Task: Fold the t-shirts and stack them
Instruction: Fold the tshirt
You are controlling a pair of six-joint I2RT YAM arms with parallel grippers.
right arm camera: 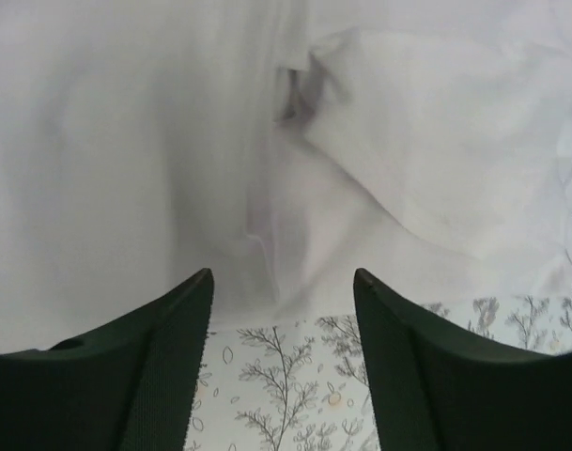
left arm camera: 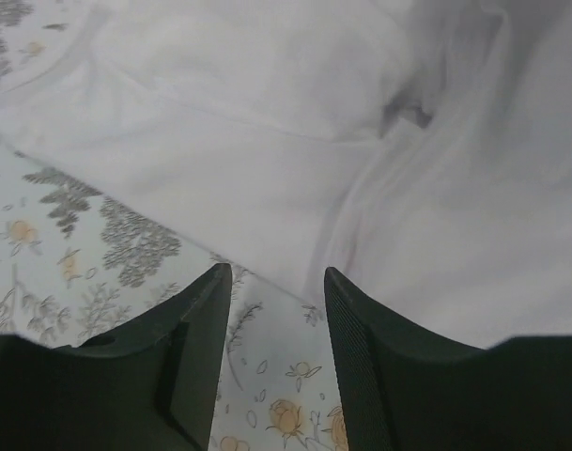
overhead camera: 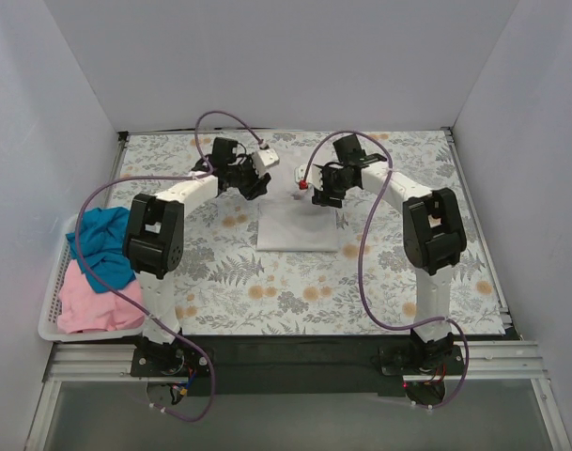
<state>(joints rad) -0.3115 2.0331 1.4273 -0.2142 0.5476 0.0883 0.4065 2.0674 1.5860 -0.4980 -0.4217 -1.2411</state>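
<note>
**Top view.** You see the white t-shirt (overhead camera: 300, 233) lying as a long shape at the middle of the floral table cover (overhead camera: 295, 282). It looks only partly folded. The left gripper (overhead camera: 257, 183) and the right gripper (overhead camera: 321, 197) stand at either side of its middle. The teal-blue t-shirt (overhead camera: 98, 246) and the pink t-shirt (overhead camera: 93, 301) lie crumpled in the white basket (overhead camera: 55, 329) at the left edge of the table. By this view one shirt of three is only partly folded, the other two are unfolded, and no stack is begun. The jaws are too small here for you to judge.

**Left wrist view.** The jaws of the left gripper (left arm camera: 276, 274) stand moderately apart and hold nothing. Between the fingers you see only the table cover (left arm camera: 60, 244), and the hem of the white t-shirt (left arm camera: 267, 141) lies just ahead of them. The shirt runs out of frame above and to the right.

**Right wrist view.** The right gripper (right arm camera: 283, 277) stands wider open and is also empty. The white t-shirt (right arm camera: 126, 141) fills the frame beyond the fingertips, with the table cover (right arm camera: 286, 395) showing between them. A shadowed pucker marks overlapping layers, but you cannot count the layers or check how square the fold is.
</note>
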